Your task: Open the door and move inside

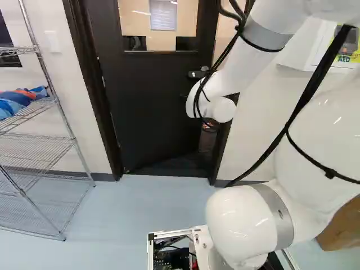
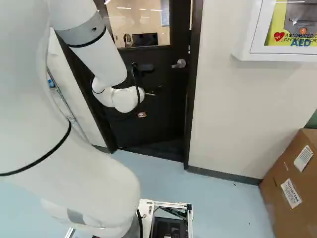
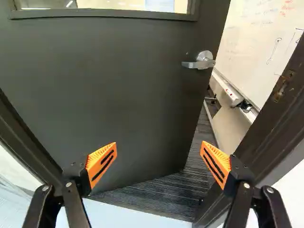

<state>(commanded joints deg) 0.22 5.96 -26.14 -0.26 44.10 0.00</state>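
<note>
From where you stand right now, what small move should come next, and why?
Probably ease the open tool forward against the door: it stands ajar, its handle clear of the frame, but seems not wide enough open to drive through.

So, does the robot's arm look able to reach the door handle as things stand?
Probably yes: the claw is open, and nothing visible stands between it and the silver handle on the door.

Black door, silver handle, black claw with orange pads, dark striped carpet, pale blue floor
</note>
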